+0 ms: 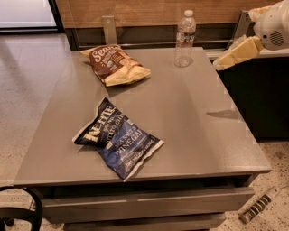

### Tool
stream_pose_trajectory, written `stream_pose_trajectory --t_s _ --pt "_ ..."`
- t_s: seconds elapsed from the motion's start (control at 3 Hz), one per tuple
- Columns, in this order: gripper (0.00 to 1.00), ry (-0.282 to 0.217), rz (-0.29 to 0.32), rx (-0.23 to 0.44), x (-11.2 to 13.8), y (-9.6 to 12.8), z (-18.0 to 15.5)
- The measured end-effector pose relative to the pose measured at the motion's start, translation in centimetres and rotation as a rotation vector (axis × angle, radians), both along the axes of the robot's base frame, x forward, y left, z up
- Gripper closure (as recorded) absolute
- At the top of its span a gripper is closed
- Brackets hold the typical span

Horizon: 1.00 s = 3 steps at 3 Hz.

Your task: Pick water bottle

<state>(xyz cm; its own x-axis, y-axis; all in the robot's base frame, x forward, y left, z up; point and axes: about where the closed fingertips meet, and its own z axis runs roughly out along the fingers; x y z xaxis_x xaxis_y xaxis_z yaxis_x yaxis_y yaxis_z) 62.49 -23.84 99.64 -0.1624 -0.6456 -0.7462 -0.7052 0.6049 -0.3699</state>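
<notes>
Status: pick not yet made. The water bottle stands upright on the table, at the far edge and toward the far right corner, cap on, nothing touching it.

The gripper hangs in the air just beyond the table's right side, about level with the bottle's top, its yellow end angled down and left toward the bottle. It is near the bottle but clearly apart from it. Open or closed: open. It holds nothing that I can see.

Done, by my reading: the arm is brought to the bottle's side of the table. Left to do: close the gap, get round the bottle, grip, lift.

Room to move:
- Bare tabletop lies between the gripper and the bottle, so a sideways approach from the right looks unobstructed.
- A brown chip bag lies well to the bottle's left, and a blue chip bag lies toward the near edge. Neither is in the path.
- Behind the bottle, the table edge meets a wood-panelled wall with little space between, so a push from the front could tip it off the back.
- A dark cabinet stands close along the table's right side, under the arm, which limits how low it can drop there.
</notes>
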Motion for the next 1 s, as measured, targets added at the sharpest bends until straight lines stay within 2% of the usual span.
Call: stream_pose_trajectory --t_s 0.33,0.67,1.0 --pt "0.0 -0.026 0.022 0.185 3.3 1.3 -1.5" --pt "0.0 -0.047 0.036 0.329 5.2 1.9 -3.3" --pt "0.0 -0.047 0.036 0.328 5.2 1.9 -3.3"
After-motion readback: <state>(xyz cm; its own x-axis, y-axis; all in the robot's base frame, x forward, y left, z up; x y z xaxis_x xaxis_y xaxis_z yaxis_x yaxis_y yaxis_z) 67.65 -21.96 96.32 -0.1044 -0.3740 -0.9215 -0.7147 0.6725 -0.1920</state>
